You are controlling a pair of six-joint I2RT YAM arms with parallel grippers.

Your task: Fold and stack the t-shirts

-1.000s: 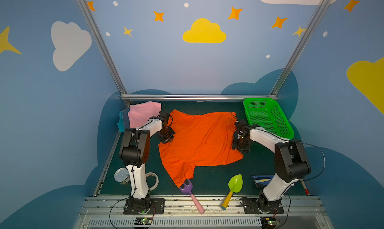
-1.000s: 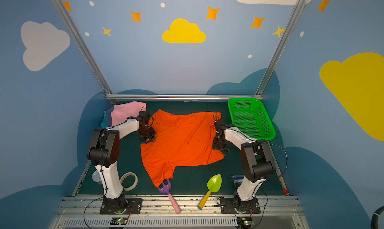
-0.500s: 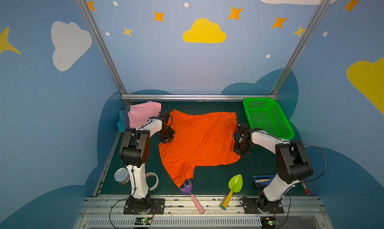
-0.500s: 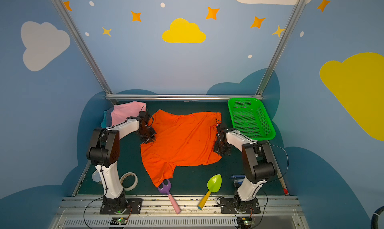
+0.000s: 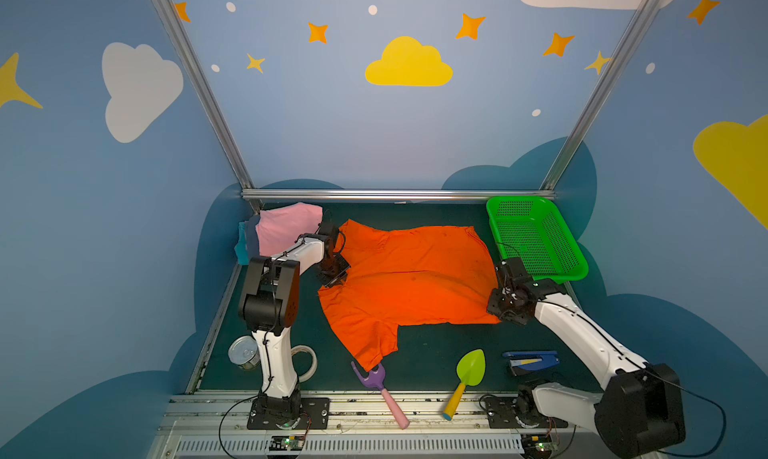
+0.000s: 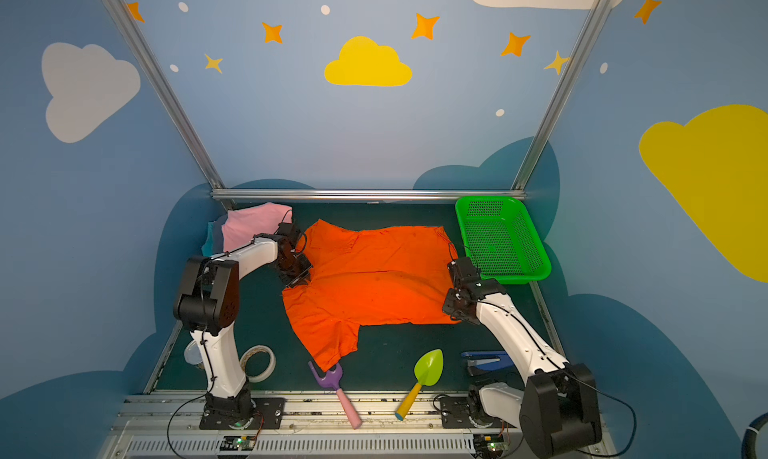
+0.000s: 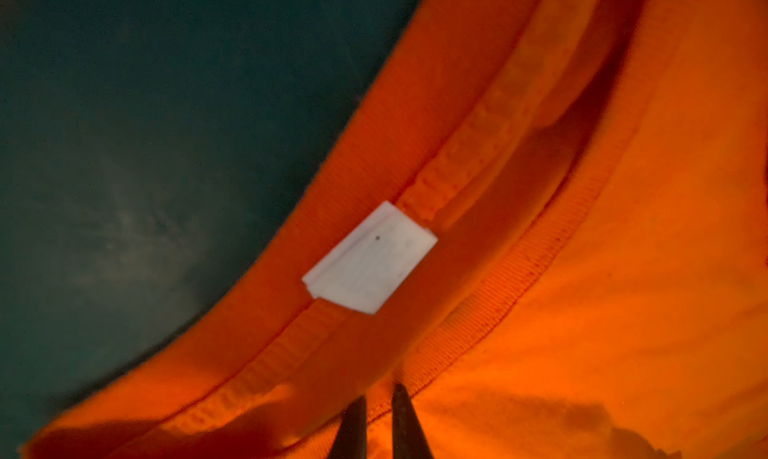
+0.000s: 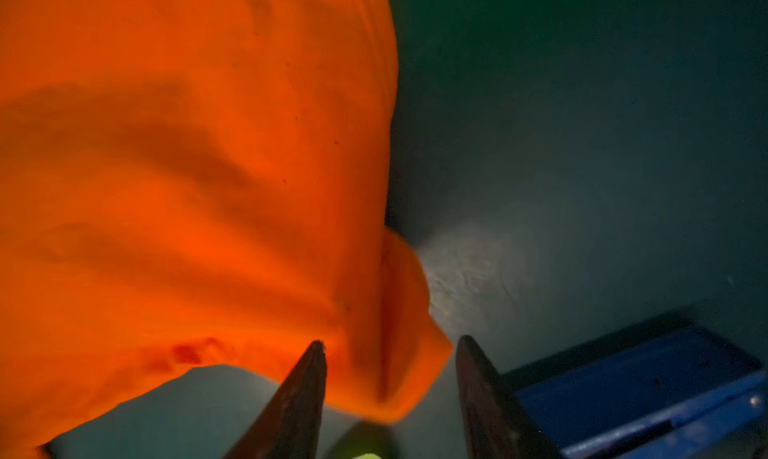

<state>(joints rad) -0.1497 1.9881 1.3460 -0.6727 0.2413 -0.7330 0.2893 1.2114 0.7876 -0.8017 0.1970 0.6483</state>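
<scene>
Shifted: right hand (image 8: 390, 340), released, straddles orange t-shirt (image 5: 411, 278) corner | left hand (image 7: 380, 394) clenched on collar (image 7: 519, 270)

Matt orange cloth t-shirt (image 5: 407, 278)

Blurred, illegible label (image 7: 370, 263) on orange t-shirt (image 7: 623, 228)

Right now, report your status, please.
Left end effector shut on orange shirt collar. Right end effector open around shirt corner. Purple rake beside sleeve.
</scene>
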